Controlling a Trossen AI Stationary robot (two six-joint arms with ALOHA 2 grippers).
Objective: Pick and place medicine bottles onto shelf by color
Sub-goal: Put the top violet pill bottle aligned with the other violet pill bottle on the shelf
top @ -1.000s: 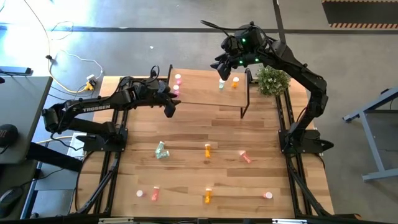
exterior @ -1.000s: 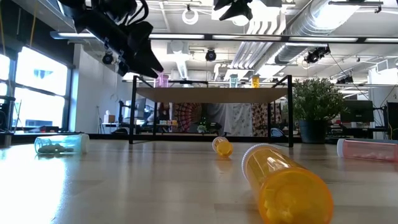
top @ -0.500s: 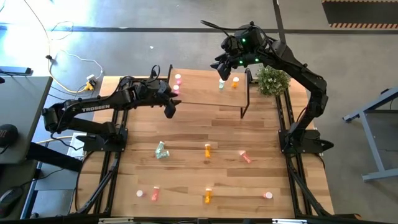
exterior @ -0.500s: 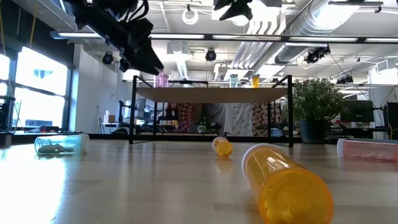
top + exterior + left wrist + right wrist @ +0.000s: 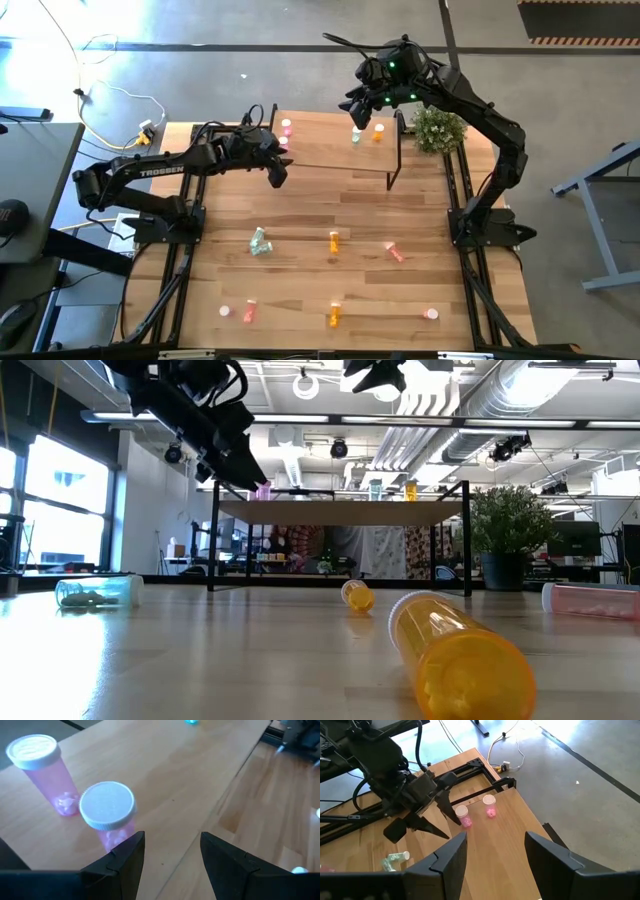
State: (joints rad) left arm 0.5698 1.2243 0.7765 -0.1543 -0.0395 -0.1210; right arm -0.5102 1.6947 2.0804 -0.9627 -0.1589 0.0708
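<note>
Two pink medicine bottles stand upright, caps up, on the shelf beside the open, empty left end effector. The right end effector, open too, hangs above a green bottle and orange bottle; a potted plant sits alongside. More bottles lie sideways on the counter.

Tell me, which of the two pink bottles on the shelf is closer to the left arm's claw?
The pink bottle right beside the left end effector; the other pink bottle stands farther back on the shelf.

One camera looks straight down, one level across the table, two from the wrists; all share the shelf.
</note>
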